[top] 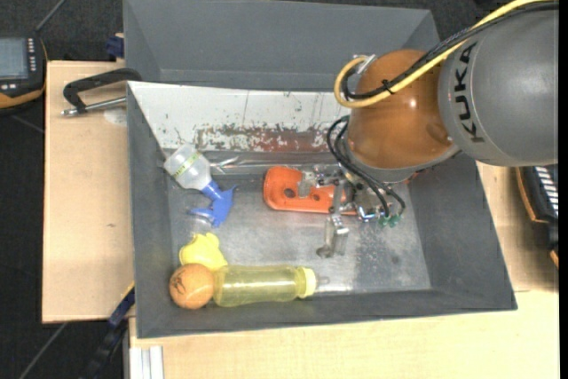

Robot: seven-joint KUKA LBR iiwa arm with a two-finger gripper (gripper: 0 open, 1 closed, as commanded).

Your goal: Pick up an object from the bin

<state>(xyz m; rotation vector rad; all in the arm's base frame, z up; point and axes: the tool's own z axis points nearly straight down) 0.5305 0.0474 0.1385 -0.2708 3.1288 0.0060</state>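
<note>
Scanning from the orange ball (191, 287) and yellowish tube (262, 286) at left, I reckon the flat orange plastic piece (297, 189) midway across the bin (266, 40) is light, stiff, best pinched across its narrow body; the gripper (335, 240) hangs just beside its right end, open or shut I cannot tell.

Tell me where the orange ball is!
The orange ball lies in the near left corner of the bin in the camera view, touching the clear yellowish bottle on its right, just below the yellow toy.
</note>
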